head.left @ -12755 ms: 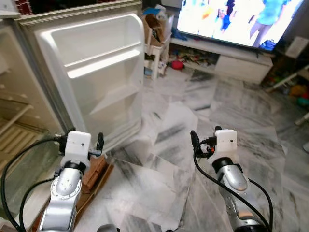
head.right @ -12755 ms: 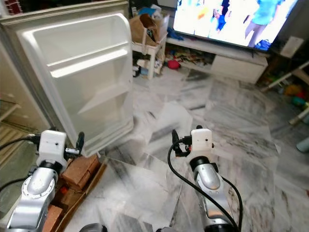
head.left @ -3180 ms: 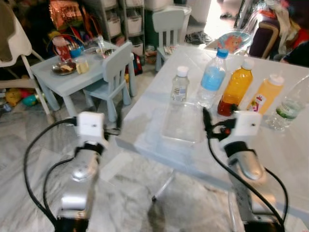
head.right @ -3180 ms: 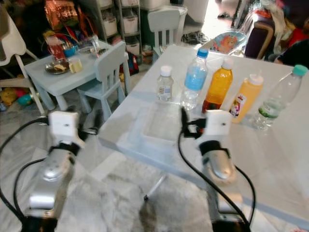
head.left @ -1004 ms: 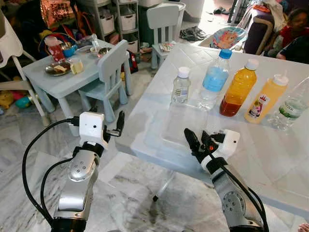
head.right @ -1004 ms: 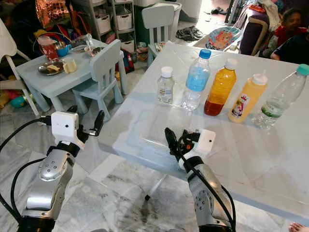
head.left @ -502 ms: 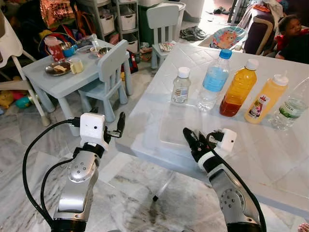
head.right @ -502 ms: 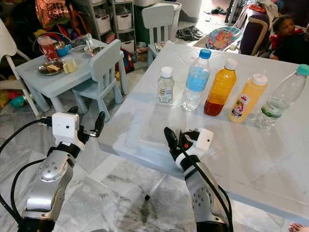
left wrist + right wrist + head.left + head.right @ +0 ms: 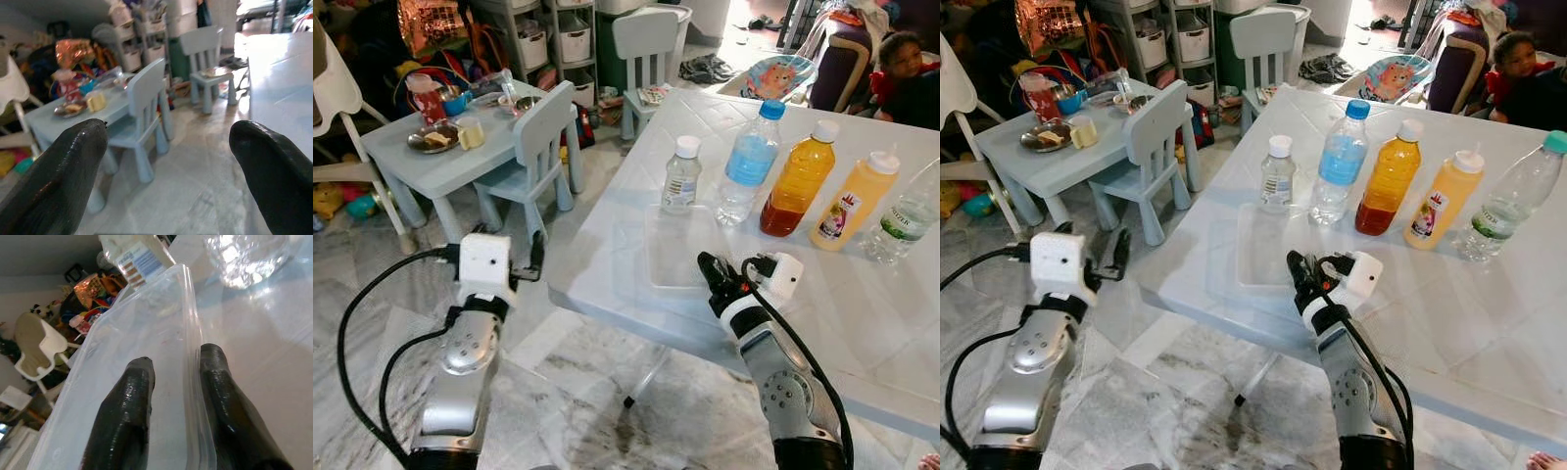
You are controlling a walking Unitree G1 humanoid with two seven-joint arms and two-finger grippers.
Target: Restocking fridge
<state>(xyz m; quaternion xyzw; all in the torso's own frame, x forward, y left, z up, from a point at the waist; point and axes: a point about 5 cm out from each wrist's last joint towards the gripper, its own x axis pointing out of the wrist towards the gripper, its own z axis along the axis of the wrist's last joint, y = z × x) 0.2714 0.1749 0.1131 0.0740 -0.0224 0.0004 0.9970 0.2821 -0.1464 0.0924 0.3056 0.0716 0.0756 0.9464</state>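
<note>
The right gripper has pushed further in over the last half second and now straddles the near right rim of the clear tray, one finger inside the wall, one outside, not yet closed on it. In the right wrist view the two black fingers sit either side of that thin plastic edge. The right forearm angles up from the lower right of the frame, wrist cocked toward the tray at centre. The left gripper has dropped back a touch; it hangs lower left, off the table edge, fingers spread wide and holding nothing. Along the upper right stand the small water bottle, blue bottle, orange bottle, yellow bottle and clear bottle.
</note>
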